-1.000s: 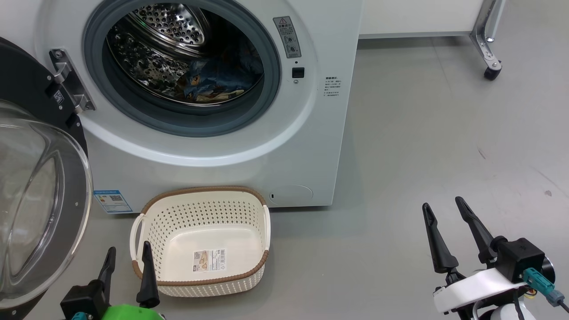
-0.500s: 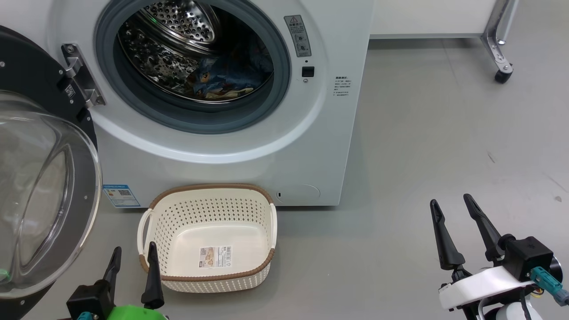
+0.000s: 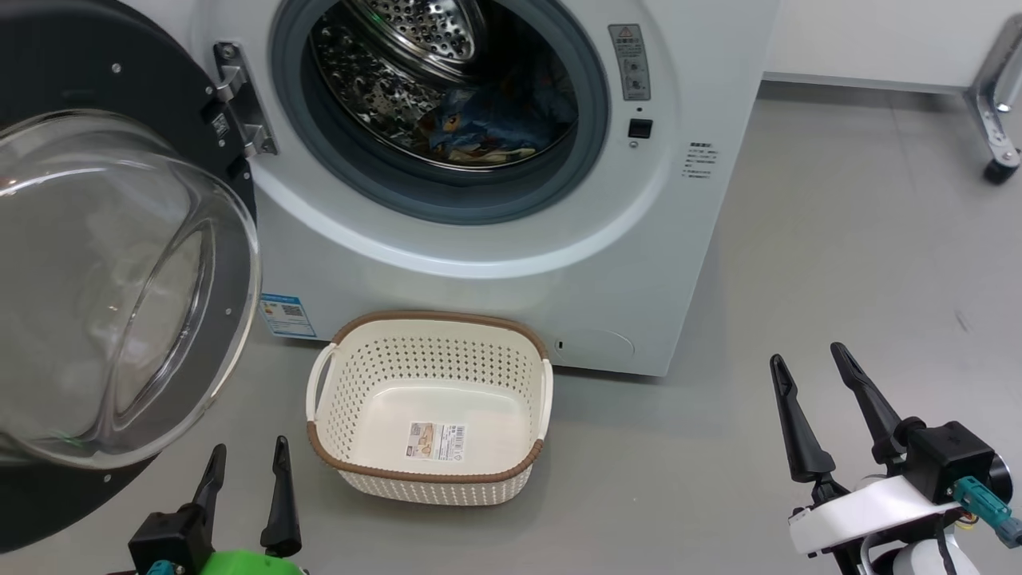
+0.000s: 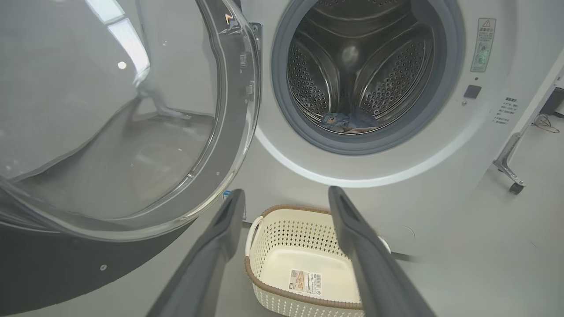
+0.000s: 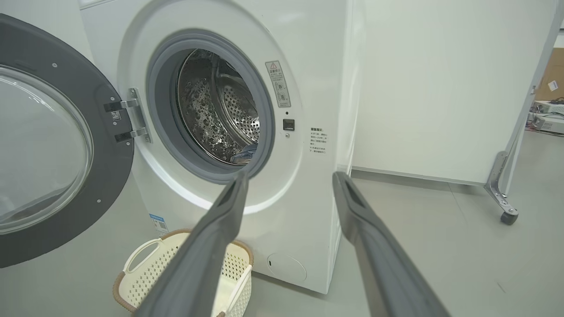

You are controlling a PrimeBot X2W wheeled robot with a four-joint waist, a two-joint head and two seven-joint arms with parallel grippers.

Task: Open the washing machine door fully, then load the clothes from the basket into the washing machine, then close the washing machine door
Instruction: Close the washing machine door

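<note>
- Grey floor (image 3: pixel 798 279) held the bare basket (image 3: pixel 435 317), 6 o'clock of the washer (image 3: pixel 495 303).
- Clothes (image 3: pixel 495 120) lay in the drum (image 3: pixel 383 80); door (image 3: pixel 120 279) hung at 9 o'clock.
- Left end effector (image 3: pixel 248 449) and right end effector (image 3: pixel 806 357) stood spread, unladen.
- Swinging the door shut might clip the basket.

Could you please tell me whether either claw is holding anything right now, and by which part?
Nothing is held. The left claw and the right claw are both open and empty; the clothes lie inside the washing machine.
</note>
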